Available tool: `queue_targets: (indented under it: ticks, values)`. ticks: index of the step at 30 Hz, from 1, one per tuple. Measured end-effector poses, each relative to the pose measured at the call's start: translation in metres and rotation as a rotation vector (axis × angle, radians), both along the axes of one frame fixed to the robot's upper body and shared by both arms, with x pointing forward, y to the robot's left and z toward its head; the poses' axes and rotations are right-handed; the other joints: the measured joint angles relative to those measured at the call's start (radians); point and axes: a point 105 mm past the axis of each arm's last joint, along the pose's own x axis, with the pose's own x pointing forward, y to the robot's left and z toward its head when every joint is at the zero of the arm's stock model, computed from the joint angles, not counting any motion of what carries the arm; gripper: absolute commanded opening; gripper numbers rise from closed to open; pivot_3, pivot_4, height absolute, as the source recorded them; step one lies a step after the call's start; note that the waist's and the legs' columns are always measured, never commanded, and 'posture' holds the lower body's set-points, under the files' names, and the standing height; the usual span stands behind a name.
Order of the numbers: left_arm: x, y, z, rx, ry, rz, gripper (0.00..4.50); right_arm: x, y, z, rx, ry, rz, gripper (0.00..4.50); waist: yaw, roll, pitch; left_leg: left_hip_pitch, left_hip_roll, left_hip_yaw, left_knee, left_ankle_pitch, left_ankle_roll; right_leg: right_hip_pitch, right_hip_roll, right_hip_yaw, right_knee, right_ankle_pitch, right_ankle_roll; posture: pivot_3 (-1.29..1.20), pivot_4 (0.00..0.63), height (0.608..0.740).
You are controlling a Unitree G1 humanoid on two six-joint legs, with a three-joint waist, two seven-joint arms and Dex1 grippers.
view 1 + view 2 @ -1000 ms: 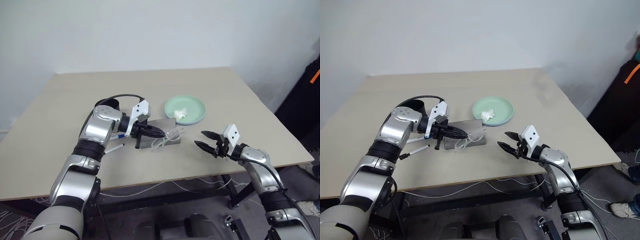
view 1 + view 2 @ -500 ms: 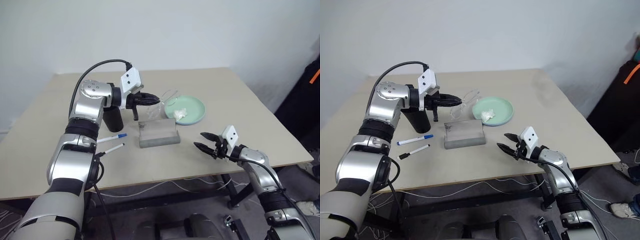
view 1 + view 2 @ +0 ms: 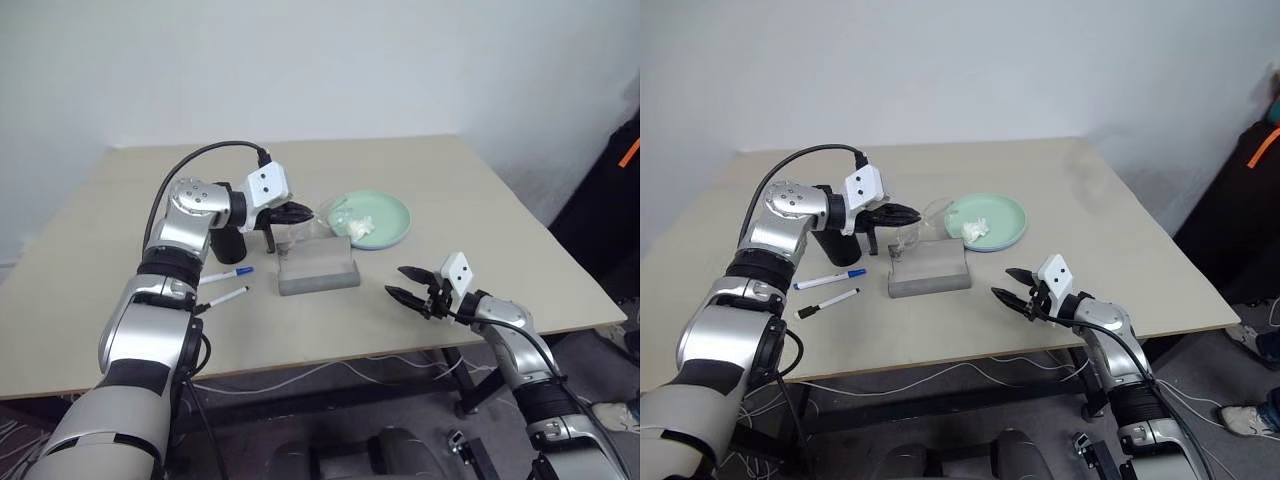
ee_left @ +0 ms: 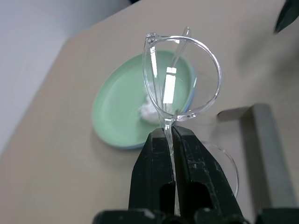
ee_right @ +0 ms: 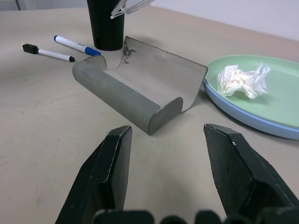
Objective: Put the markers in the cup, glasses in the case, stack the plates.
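My left gripper point(image 3: 300, 212) is shut on the thin clear-framed glasses point(image 4: 187, 70) and holds them in the air over the far end of the grey case point(image 3: 318, 265). The case lies open on the table. Behind my left wrist stands the black cup point(image 3: 228, 243). Left of the case lie the blue-capped marker point(image 3: 225, 274) and the black-capped marker point(image 3: 225, 297). The mint green plate point(image 3: 375, 218) rests on the light blue plate point(image 5: 243, 113), right of the case. Near the table's front right, my right gripper point(image 3: 408, 283) hangs open and holds nothing.
A white paper wad point(image 3: 360, 227) lies in the green plate. The beige table point(image 3: 450, 190) has bare surface at the back and far left. Its front edge runs just below my right gripper. A dark object with an orange mark point(image 3: 625, 160) stands beyond the table's right edge.
My left gripper has lifted the glasses from low over the case, up and toward the back, with the wrist rolling. The right arm has kept still.
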Motion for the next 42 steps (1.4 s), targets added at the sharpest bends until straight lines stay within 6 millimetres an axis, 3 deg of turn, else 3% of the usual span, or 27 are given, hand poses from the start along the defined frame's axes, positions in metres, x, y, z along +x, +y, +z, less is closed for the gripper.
queue_targets:
  ticks: [4, 12, 18, 42]
  values:
    - [0.004, 0.001, 0.004, 0.032, -0.057, 0.012, 0.03, 0.000, 0.002, 0.001, 0.005, -0.007, 0.004, 2.66, 0.000, 0.000, 0.000, 0.000, 0.000, 0.000, 0.000, 0.000, 0.000, 0.000, 0.000, 0.000, 0.000, 0.000, 0.000, 0.00, 0.000, 0.740]
    - [0.008, 0.005, -0.008, 0.130, -0.105, 0.035, 0.03, 0.001, 0.003, 0.001, 0.010, -0.008, 0.004, 2.66, 0.000, 0.000, 0.000, 0.000, 0.000, 0.001, 0.000, 0.000, 0.000, -0.001, 0.000, 0.000, 0.000, 0.000, 0.000, 0.00, 0.000, 0.740]
    - [0.007, -0.022, -0.041, 0.242, -0.126, -0.012, 0.03, 0.002, 0.008, 0.002, 0.020, -0.014, 0.012, 2.66, 0.013, 0.000, 0.000, -0.001, -0.001, 0.001, 0.000, 0.000, 0.000, -0.001, -0.001, 0.000, 0.000, 0.001, 0.002, 0.00, 0.000, 0.740]
    - [-0.003, -0.033, -0.060, 0.285, -0.031, -0.087, 0.03, 0.003, 0.007, -0.001, 0.013, -0.014, -0.010, 2.66, 0.024, -0.001, 0.000, -0.003, -0.001, 0.001, 0.000, 0.000, 0.000, -0.004, 0.000, 0.000, 0.001, 0.000, 0.001, 0.00, 0.000, 0.740]
